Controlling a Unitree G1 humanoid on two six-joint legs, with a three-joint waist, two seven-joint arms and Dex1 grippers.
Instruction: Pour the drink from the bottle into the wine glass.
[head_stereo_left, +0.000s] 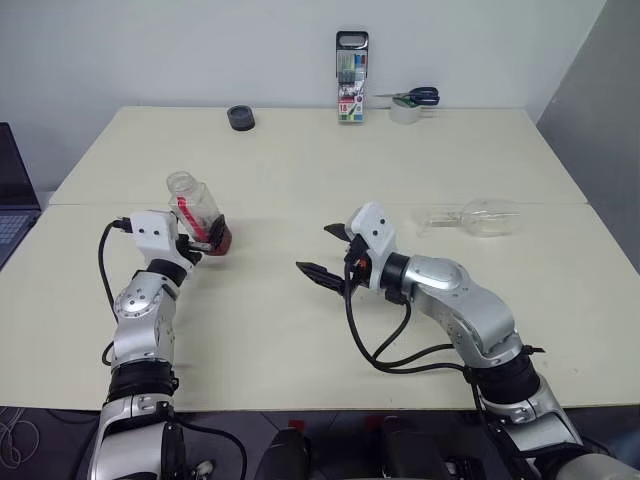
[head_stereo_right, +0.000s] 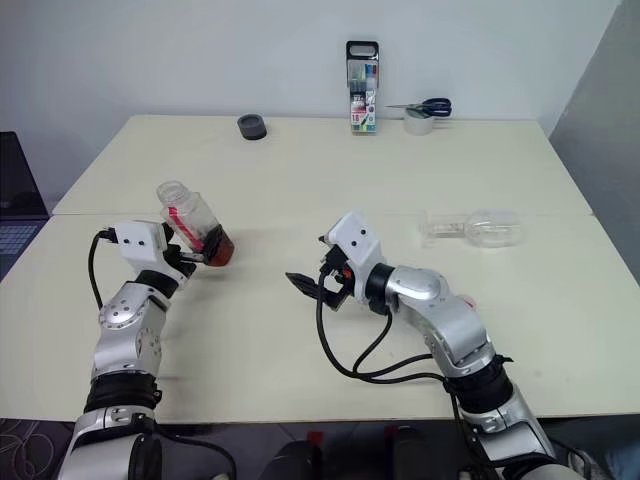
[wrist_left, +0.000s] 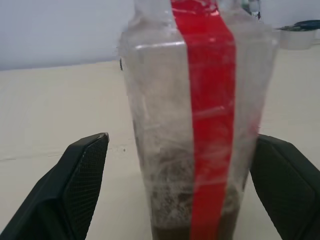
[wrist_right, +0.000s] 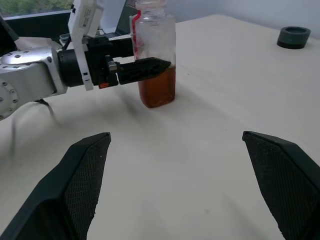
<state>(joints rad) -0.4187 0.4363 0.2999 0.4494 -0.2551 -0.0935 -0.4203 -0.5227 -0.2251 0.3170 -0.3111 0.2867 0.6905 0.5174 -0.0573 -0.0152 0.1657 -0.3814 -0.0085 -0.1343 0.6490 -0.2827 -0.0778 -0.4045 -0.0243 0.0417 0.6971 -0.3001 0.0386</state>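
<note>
The bottle (head_stereo_left: 196, 208), clear plastic with a red strip, stands on the table at the left, and its neck shows no cap. The reddish-brown drink (wrist_right: 157, 90) fills its bottom part. My left gripper (head_stereo_left: 212, 243) is open, one finger on each side of the bottle's lower half; in the left wrist view a gap shows beside one finger (wrist_left: 85, 170). The wine glass (head_stereo_left: 478, 217) lies on its side at the right of the table. My right gripper (head_stereo_left: 322, 252) hangs open above the table's middle, pointing at the bottle, with nothing between its fingers.
An upright marker-pen case (head_stereo_left: 351, 77) stands at the table's far edge. To its right, scissors lie on a tape roll (head_stereo_left: 408, 108). A dark round object (head_stereo_left: 241, 118) sits at the far left. A laptop (head_stereo_left: 12, 200) is off the table's left side.
</note>
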